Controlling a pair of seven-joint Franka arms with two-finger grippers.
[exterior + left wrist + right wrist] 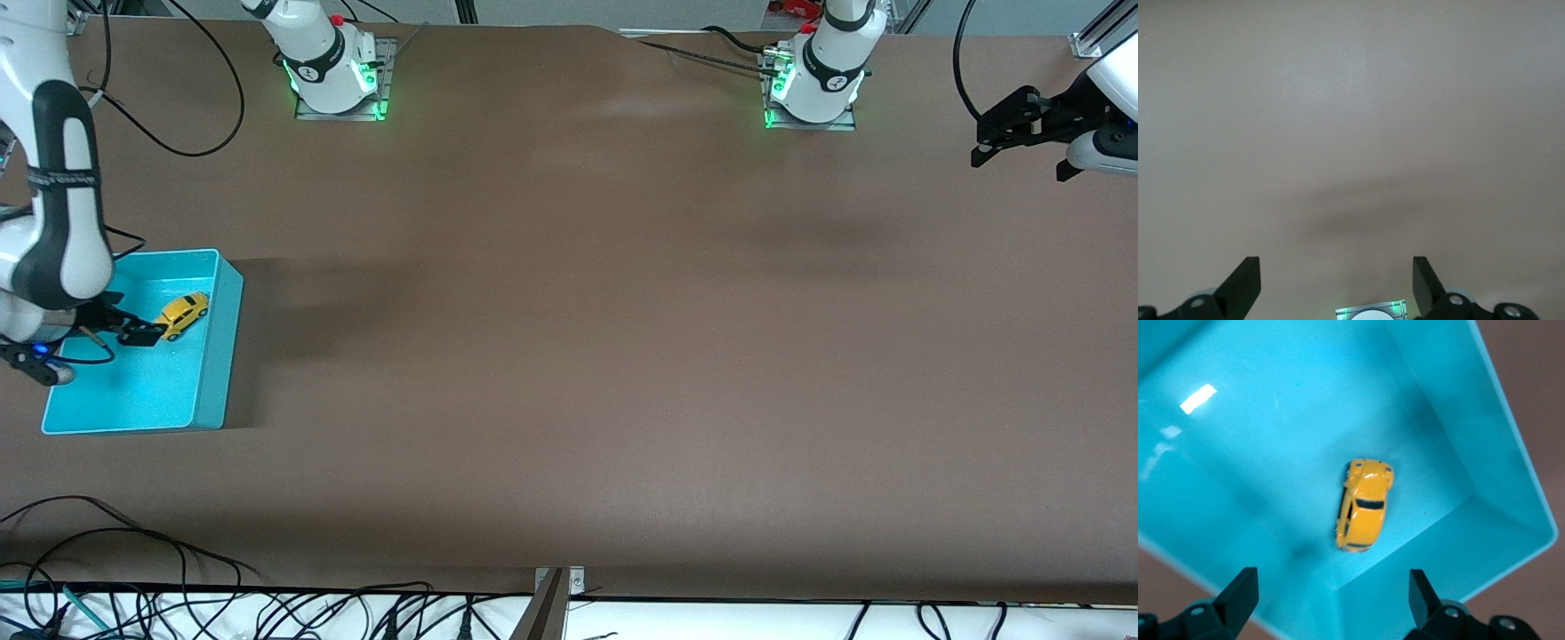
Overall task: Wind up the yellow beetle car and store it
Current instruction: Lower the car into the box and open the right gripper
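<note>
**Finishes on the bench**

The bench (622, 356) is covered in a matt brown, smooth-looking sheet. The bin (1498, 440) looks like glossy cyan plastic, with lamp glare caught on its floor. The car (1363, 505) is finished in shiny yellow paint with dark windows.

Arms (53, 178) white with black joint bands — bases (338, 62) lit green; black angular jaws, black cables.
</note>
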